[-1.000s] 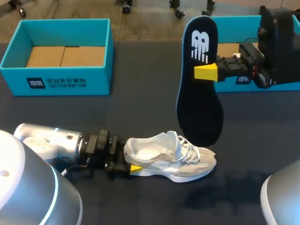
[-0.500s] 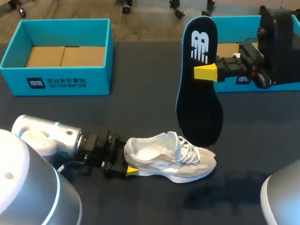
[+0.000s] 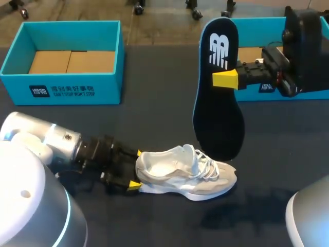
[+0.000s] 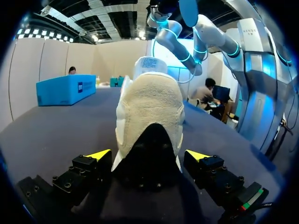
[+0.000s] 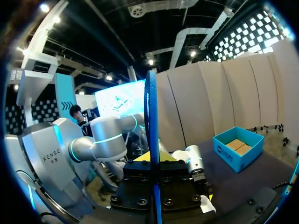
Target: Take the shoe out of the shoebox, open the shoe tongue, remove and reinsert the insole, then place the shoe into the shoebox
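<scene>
A white and beige shoe [image 3: 187, 172] lies on its sole on the dark table, toe to the right. My left gripper [image 3: 136, 169] is at its heel, open wide, with one yellow tip on each side. In the left wrist view the heel [image 4: 149, 105] stands between the spread fingers of the gripper [image 4: 147, 155], and a small gap shows on both sides. My right gripper [image 3: 229, 78] is shut on the dark blue insole [image 3: 218, 113] and holds it upright above the shoe's toe. The right wrist view shows the insole [image 5: 151, 116] edge-on in the gripper [image 5: 154, 161].
A teal shoebox [image 3: 72, 90] with a cardboard floor stands open at the back left. A second teal box [image 3: 257, 23] sits at the back right, behind my right arm.
My left gripper has opened wider and drawn back to the left along the heel; its upper yellow tip now shows. The shoe, the insole and the right arm have stayed put.
</scene>
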{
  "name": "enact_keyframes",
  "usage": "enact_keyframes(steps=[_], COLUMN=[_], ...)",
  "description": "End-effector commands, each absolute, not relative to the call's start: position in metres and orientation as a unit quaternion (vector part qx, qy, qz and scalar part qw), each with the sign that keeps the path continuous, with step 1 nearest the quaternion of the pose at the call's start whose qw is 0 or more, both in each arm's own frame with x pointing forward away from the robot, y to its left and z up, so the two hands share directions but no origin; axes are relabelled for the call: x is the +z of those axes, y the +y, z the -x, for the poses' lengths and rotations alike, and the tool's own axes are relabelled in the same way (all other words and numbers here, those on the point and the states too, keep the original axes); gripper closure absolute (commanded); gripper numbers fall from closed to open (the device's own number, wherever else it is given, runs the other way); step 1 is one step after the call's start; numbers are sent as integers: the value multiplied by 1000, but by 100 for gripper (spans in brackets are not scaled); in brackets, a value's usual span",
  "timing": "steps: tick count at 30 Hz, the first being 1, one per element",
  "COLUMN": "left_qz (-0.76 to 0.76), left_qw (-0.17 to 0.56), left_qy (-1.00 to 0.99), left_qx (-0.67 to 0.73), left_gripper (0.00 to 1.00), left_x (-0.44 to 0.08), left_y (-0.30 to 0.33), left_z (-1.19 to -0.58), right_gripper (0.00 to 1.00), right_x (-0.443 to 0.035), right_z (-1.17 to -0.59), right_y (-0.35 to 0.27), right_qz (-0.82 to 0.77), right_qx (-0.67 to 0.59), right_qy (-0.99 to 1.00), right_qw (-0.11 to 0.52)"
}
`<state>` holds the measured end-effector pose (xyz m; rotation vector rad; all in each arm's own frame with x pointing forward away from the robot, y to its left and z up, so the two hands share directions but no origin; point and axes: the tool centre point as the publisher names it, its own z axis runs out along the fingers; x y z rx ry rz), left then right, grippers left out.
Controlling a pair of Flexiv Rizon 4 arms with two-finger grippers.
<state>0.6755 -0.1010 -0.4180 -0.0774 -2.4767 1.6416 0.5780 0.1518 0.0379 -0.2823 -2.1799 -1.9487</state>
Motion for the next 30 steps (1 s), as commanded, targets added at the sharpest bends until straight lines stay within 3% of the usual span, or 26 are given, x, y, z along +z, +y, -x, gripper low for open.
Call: enact_keyframes(steps=[1, 15, 20, 23, 30], left_qz=[19, 24, 56, 23, 23], left_qw=[27, 27, 43, -9, -9], left_qy=[-885, -894, -936, -962, -962], left_qx=[465, 447, 344, 271, 271], left_gripper=[0, 0, 0, 0, 0], left_x=[-407, -402, -388, -381, -381], left_y=[-100, -92, -84, -84, -84], left_z=[-675, -677, -680, -675, -675], right_gripper=[100, 100, 100, 100, 100], right_x=[39, 39, 39, 39, 39], right_z=[-582, -582, -582, -582, -582], right_y=[156, 156, 156, 156, 156], right_qz=[94, 94, 94, 94, 94], right_qx=[-659, -659, -659, -659, -659], right_qy=[-739, -739, -739, -739, -739], right_qw=[104, 104, 104, 104, 104])
